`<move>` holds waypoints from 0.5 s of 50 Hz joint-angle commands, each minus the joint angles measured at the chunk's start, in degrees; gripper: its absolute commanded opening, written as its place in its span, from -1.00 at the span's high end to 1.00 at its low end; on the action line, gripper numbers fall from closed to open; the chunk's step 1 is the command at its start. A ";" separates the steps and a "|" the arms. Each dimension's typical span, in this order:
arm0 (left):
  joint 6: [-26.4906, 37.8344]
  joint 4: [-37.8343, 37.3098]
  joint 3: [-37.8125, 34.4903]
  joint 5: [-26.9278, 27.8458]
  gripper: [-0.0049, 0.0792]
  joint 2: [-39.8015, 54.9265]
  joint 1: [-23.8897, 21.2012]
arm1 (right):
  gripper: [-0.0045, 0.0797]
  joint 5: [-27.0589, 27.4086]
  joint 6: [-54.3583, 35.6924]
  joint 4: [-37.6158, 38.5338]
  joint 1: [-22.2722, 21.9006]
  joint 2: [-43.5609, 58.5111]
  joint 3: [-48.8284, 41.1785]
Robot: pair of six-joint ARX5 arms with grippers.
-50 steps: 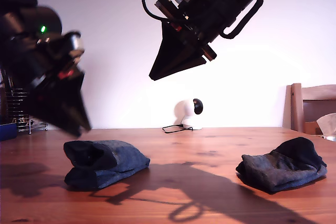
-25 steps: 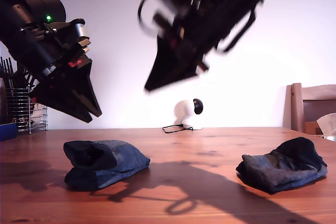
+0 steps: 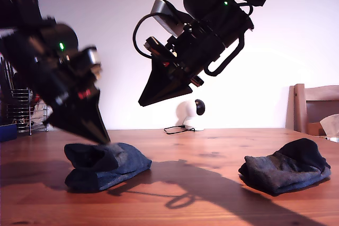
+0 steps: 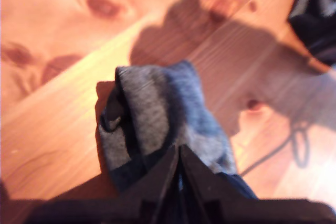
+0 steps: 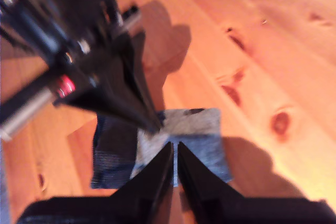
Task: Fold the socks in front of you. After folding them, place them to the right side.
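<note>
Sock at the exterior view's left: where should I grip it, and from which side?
Pinch the sock across its thick folded middle, coming down from above: it lies as a low bundle on the table, and my first gripper sits at its top.

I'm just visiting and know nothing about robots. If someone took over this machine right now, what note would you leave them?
My first gripper: jaws shut, tip on the sock at the exterior view's left; I cannot tell whether it pinches fabric.
My second gripper: shut, empty, hanging above that sock.
The other sock lies bundled at the exterior view's right, on the table.
Done: both socks look folded over.
Left: probably moving the sock at the exterior view's left beside the other.
</note>
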 commanded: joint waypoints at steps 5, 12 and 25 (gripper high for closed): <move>1.73 1.16 -0.44 0.33 0.93 4.07 -1.31 | 0.92 -0.20 -1.18 0.59 -0.28 -0.04 -0.09; 2.73 0.17 -0.46 0.42 0.93 6.51 -2.67 | 0.92 -0.22 -1.38 -0.48 -0.52 0.22 -0.09; 6.29 0.39 -0.50 2.40 0.93 6.88 -7.76 | 0.92 -0.66 -3.82 -8.26 -1.09 2.43 -0.09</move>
